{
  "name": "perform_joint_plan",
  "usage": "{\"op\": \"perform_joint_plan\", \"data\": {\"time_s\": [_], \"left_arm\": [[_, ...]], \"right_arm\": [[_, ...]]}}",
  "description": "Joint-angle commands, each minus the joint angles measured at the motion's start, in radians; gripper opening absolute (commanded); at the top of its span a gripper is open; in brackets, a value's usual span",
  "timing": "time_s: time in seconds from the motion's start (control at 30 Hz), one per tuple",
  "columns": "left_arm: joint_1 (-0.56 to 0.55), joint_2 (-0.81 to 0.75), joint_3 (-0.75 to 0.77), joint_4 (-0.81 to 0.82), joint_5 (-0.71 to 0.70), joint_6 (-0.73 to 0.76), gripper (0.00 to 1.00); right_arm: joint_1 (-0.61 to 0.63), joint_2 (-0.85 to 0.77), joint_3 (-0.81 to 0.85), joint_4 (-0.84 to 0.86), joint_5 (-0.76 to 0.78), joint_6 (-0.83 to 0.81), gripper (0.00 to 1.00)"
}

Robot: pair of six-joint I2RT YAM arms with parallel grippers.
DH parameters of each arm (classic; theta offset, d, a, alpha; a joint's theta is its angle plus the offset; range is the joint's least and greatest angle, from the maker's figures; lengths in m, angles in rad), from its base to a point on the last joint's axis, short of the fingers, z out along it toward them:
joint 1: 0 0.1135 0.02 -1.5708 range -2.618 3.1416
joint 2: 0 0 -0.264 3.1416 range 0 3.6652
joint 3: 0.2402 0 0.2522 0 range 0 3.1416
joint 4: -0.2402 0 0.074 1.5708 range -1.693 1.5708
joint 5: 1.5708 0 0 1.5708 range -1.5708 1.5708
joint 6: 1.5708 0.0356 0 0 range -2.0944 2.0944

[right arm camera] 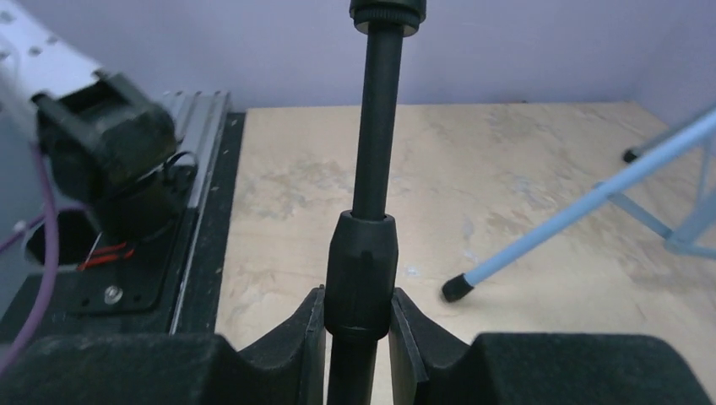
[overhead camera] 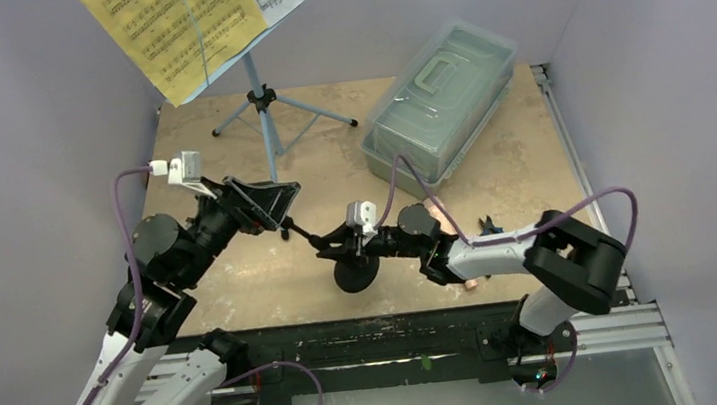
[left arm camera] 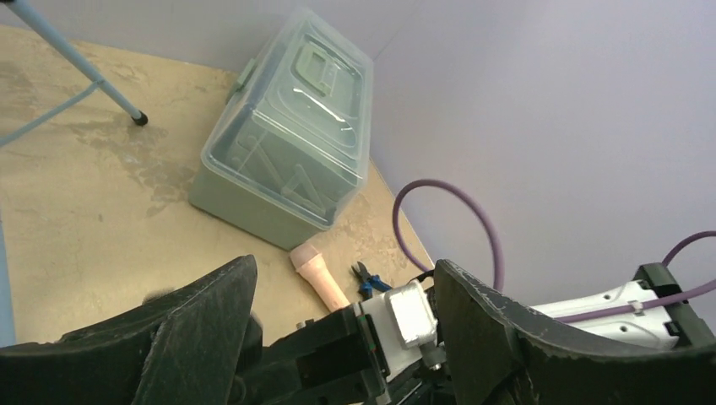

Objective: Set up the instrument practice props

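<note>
The light blue tripod music stand [overhead camera: 261, 107] stands at the back, with yellow and white music sheets [overhead camera: 185, 25] on its desk. My right gripper [right arm camera: 356, 308] is shut on the collar of the black mic stand [right arm camera: 363, 270]. The mic stand [overhead camera: 340, 255] leans, with its round base [overhead camera: 357, 275] near the front edge and its rod pointing up-left. My left gripper [overhead camera: 279, 206] is open just above the rod's top end and holds nothing [left arm camera: 344, 266]. The peach-pink microphone [left arm camera: 319, 274] lies on the table by the right arm.
A clear lidded plastic box [overhead camera: 439, 98] sits at the back right. Blue-handled pliers [left arm camera: 369, 280] lie next to the microphone. A music stand leg [right arm camera: 583, 207] ends in a black foot close to the left of the mic stand. Purple walls close in three sides.
</note>
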Motion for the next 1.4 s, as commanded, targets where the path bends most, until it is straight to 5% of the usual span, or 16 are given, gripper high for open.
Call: {"op": "perform_joint_plan", "data": {"time_s": [0.0, 0.1, 0.33, 0.63, 0.83, 1.07, 1.23, 1.37], "left_arm": [[0.001, -0.027, 0.096, -0.061, -0.025, 0.093, 0.76], [0.000, -0.049, 0.153, -0.135, -0.041, 0.150, 0.77], [0.000, -0.049, 0.240, -0.329, -0.137, 0.280, 0.85], [0.000, 0.092, 0.103, -0.310, 0.066, 0.246, 0.80], [0.001, 0.115, 0.024, -0.181, 0.199, 0.228, 0.78], [0.000, 0.125, 0.054, -0.223, 0.144, 0.302, 0.78], [0.000, 0.113, 0.054, -0.225, 0.080, 0.339, 0.78], [0.001, 0.095, 0.066, -0.219, 0.020, 0.360, 0.78]], "right_arm": [[-0.052, 0.115, -0.029, 0.580, -0.310, -0.072, 0.00], [-0.118, 0.270, -0.045, 0.926, -0.384, 0.085, 0.00], [-0.124, 0.330, -0.075, 0.902, -0.280, -0.006, 0.00], [-0.142, 0.353, -0.177, 0.912, -0.263, -0.071, 0.00], [-0.143, 0.276, -0.252, 0.883, -0.184, -0.014, 0.48], [-0.140, 0.002, -0.237, 0.298, 0.011, 0.107, 0.96], [-0.024, -0.227, -0.218, -0.121, 0.262, 0.205, 0.99], [0.056, -0.305, -0.103, -0.548, 0.580, 0.465, 0.99]]}}
